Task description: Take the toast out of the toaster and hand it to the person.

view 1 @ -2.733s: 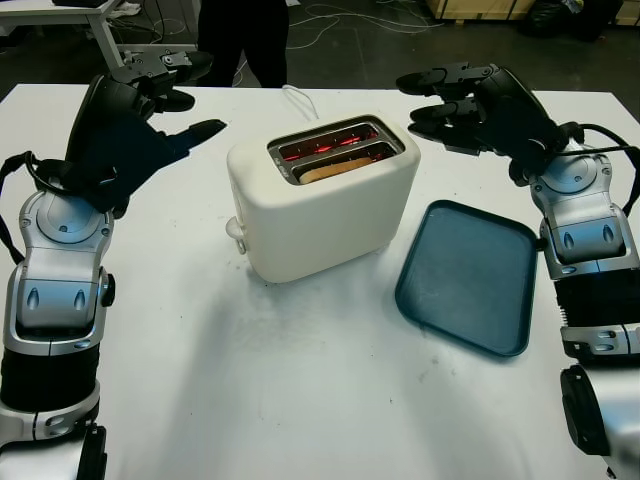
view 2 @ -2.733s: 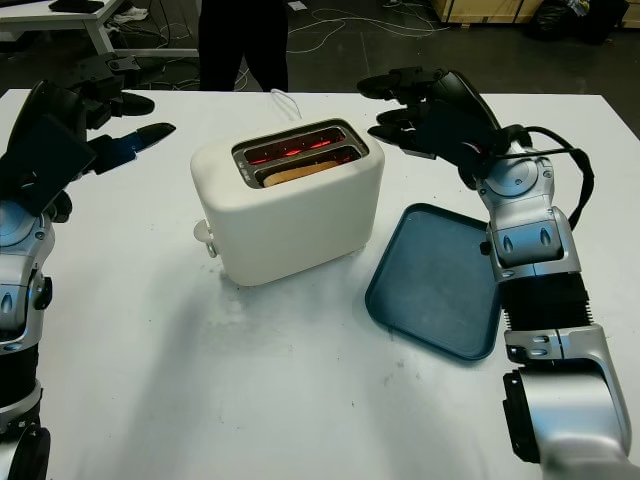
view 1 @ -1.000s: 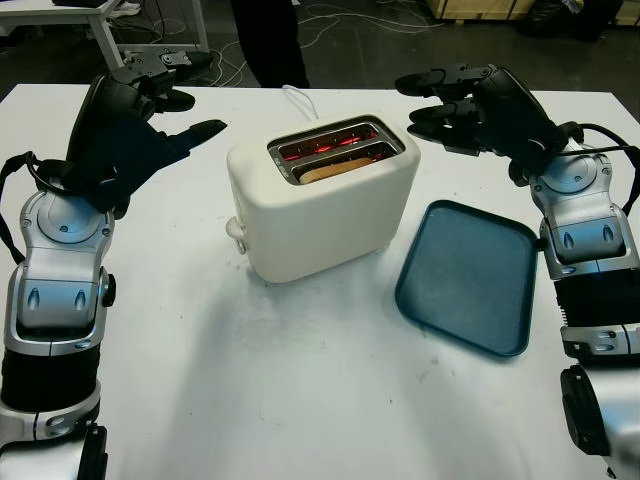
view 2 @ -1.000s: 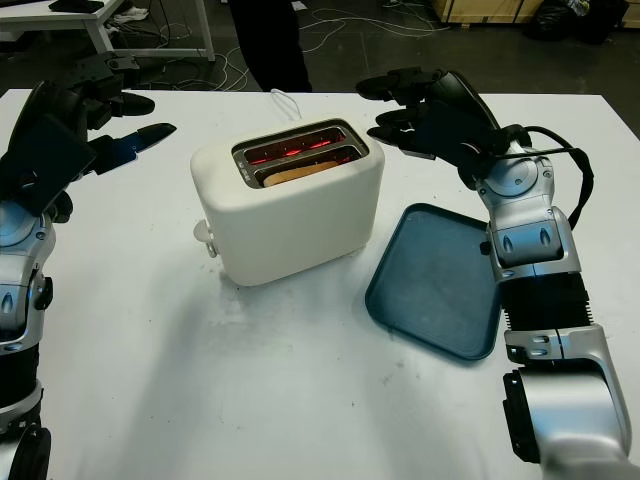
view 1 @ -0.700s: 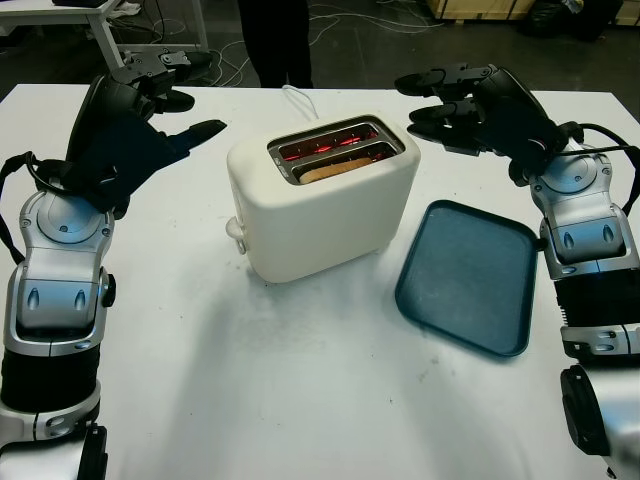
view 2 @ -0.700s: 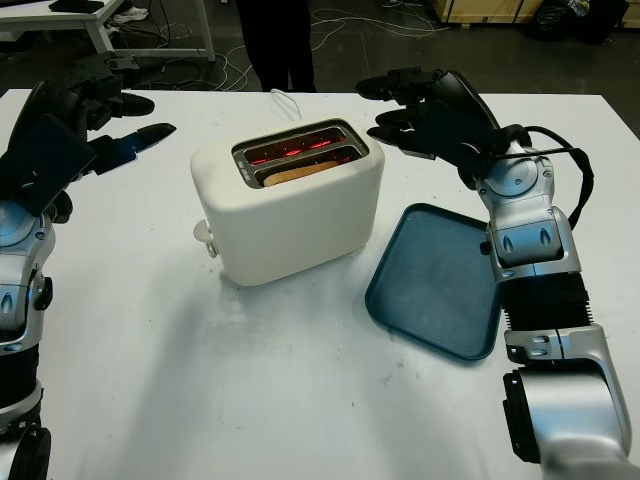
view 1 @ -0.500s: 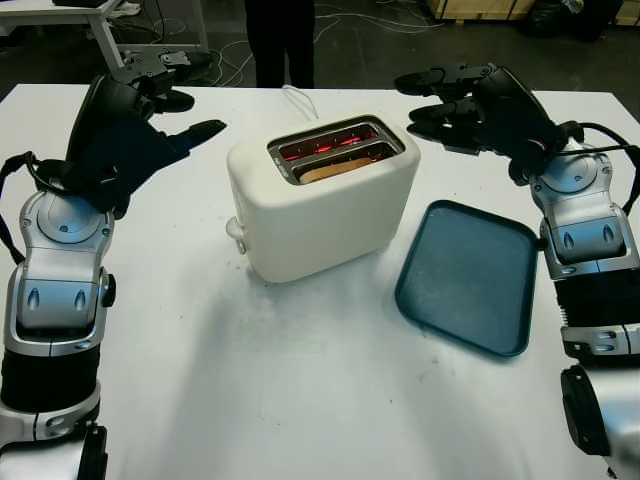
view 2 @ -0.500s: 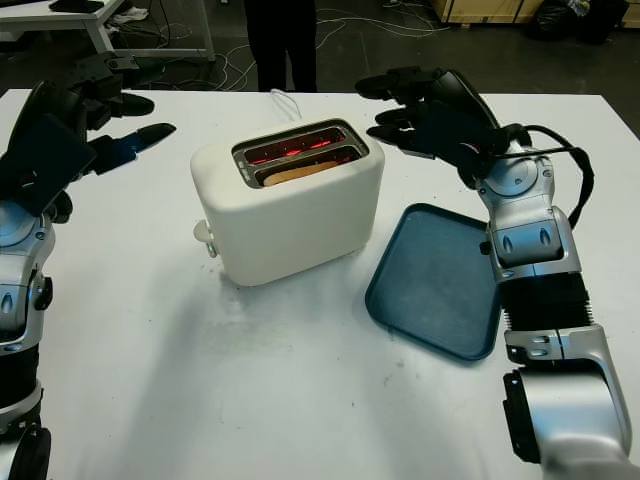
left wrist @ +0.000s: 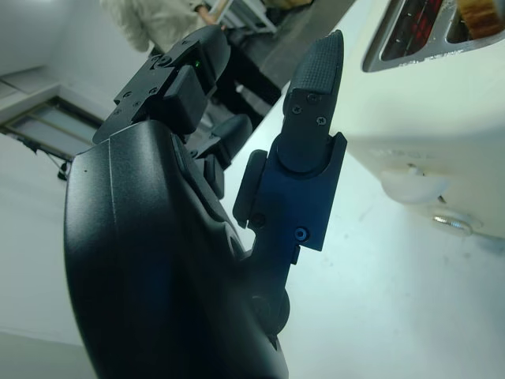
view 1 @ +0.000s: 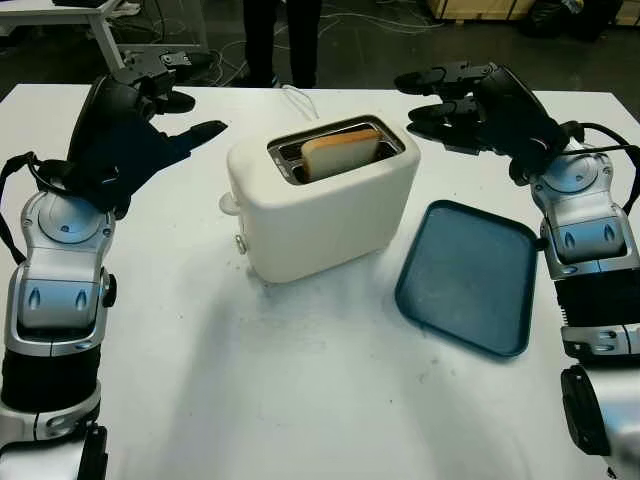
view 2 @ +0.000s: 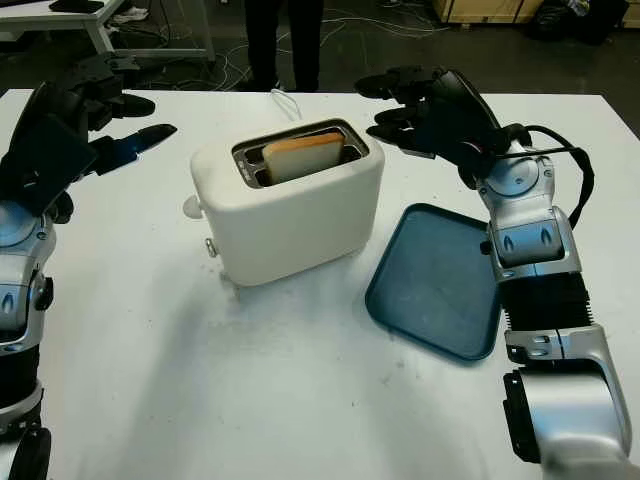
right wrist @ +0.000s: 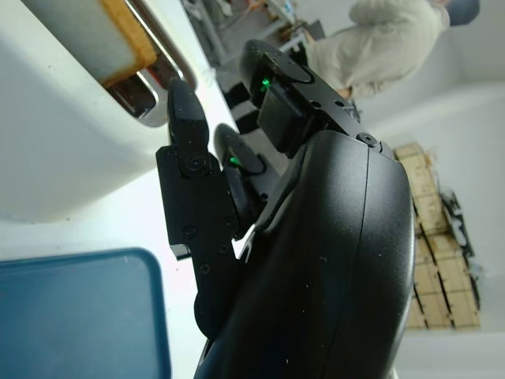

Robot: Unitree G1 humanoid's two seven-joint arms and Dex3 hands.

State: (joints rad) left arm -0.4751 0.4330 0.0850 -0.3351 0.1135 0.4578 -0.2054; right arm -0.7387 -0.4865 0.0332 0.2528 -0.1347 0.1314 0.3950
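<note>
A cream two-slot toaster (view 1: pixel 320 200) stands mid-table. A slice of toast (view 1: pixel 342 152) sticks up out of its nearer slot, also seen as toast (right wrist: pixel 95 31) in the right wrist view. The toaster's lever (view 1: pixel 229 204) sits high on its left end. My left hand (view 1: pixel 165 105) hovers open to the left of the toaster, well apart from it. My right hand (view 1: pixel 440 100) hovers open just right of the toaster's top, holding nothing. A person's dark legs (view 1: pixel 280 35) stand beyond the table's far edge.
A dark blue tray (view 1: pixel 468 275) lies on the white table (view 1: pixel 300 400) right of the toaster, under my right forearm. The toaster's white cord (view 1: pixel 297 100) runs off the far edge. Desks and cables fill the floor behind.
The toast has popped up from the nearer slot, the red glow in the slots has faded, and the lever has risen. The person has shifted slightly right. Both hands stayed put.
</note>
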